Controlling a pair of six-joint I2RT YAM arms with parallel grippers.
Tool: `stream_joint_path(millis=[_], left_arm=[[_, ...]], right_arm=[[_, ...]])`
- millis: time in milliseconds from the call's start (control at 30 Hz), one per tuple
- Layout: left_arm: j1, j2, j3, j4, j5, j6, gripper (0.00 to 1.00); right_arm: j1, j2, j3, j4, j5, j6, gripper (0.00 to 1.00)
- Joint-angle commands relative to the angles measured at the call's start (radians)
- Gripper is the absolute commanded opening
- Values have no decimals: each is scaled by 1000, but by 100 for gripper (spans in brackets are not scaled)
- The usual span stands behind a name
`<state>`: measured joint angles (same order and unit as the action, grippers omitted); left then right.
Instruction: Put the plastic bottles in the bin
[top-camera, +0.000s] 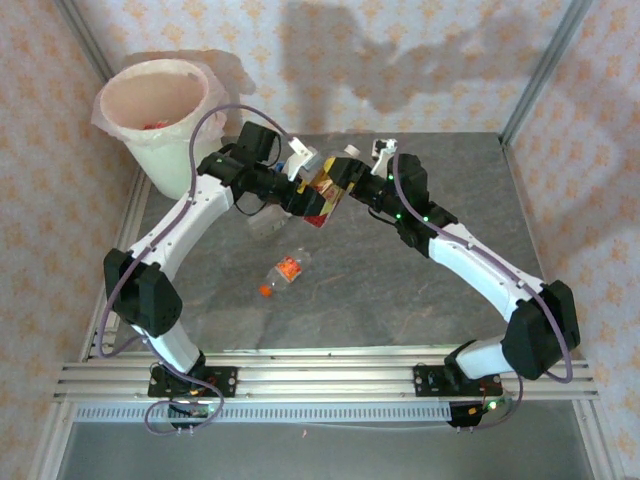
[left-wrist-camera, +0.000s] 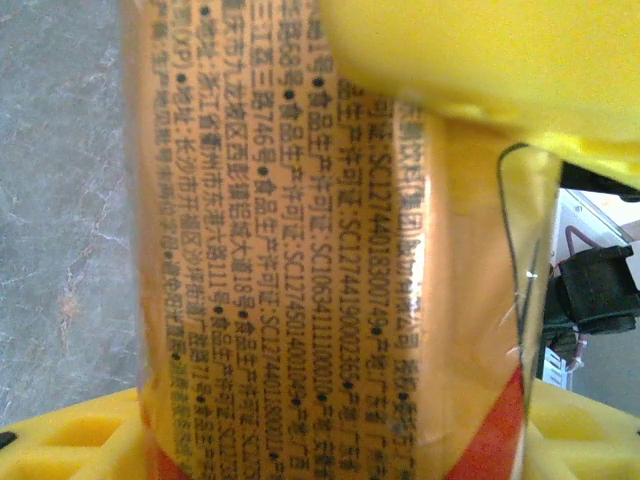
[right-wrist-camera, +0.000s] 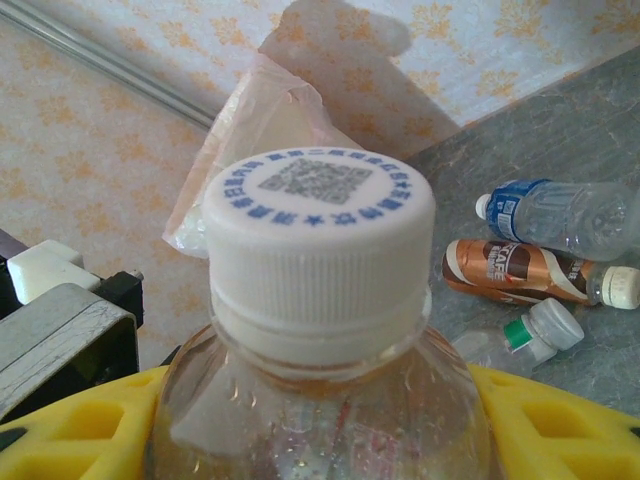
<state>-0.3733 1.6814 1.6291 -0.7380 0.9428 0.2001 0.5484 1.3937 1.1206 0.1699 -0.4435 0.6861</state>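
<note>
A clear plastic bottle (top-camera: 325, 198) with an orange and red label hangs above the table's far middle, between both arms. My left gripper (top-camera: 305, 192) is shut on its labelled body (left-wrist-camera: 300, 250), whose printed text is close before the left wrist camera. My right gripper (top-camera: 352, 185) is shut on the bottle's shoulder, just below the white cap (right-wrist-camera: 320, 230), with yellow fingers (right-wrist-camera: 560, 430) on either side. The bin (top-camera: 160, 110), white with a pink liner (right-wrist-camera: 262, 130), stands at the far left corner.
Behind the held bottle lie a blue-labelled bottle (right-wrist-camera: 560, 212), a brown coffee bottle (right-wrist-camera: 525, 272) and a clear bottle with a green band at its neck. Nearer me is a clear bottle with an orange label and an orange cap (top-camera: 264, 291). Patterned walls enclose the table.
</note>
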Motion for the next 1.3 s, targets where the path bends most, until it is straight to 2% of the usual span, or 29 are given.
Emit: stream_joint_path(millis=[0, 133, 300, 433, 567, 667, 733, 800, 867, 933, 1000, 1133, 1267], left_arm=[[-15, -44, -30, 109, -77, -89, 61], [-13, -76, -59, 182, -209, -144, 57], [-10, -116, -109, 259, -462, -212, 57], [3, -157, -143, 323, -665, -266, 57], [17, -186, -126, 373, -968, -327, 57], [56, -195, -92, 436, -1066, -356, 58], [92, -191, -63, 494, -1090, -373, 58], [118, -175, -30, 551, -1177, -380, 58], [130, -153, -17, 663, -1382, -362, 58], [164, -126, -40, 821, -1497, -327, 58], [214, -80, -9, 882, -1537, -331, 57], [280, 59, 191, 800, -1597, -301, 56], [318, 188, 363, 668, -1598, -298, 57]], right_arm=[[8, -12, 58, 78, -35, 15, 52], [9, -20, 75, 33, -9, 6, 74], [9, -67, 68, -37, 95, -24, 99], [9, -117, 29, -58, 185, -35, 99], [9, -157, -20, -62, 261, -57, 99], [9, -172, -32, -85, 288, -64, 99], [9, -180, -37, -101, 300, -64, 99], [9, -194, -48, -103, 314, -62, 99], [9, -205, -63, -101, 332, -61, 99], [8, -205, -73, -105, 348, -64, 99], [10, -243, -77, -118, 352, -70, 99], [8, -270, -85, -167, 361, -83, 99], [8, -296, -114, -167, 376, -85, 99]])
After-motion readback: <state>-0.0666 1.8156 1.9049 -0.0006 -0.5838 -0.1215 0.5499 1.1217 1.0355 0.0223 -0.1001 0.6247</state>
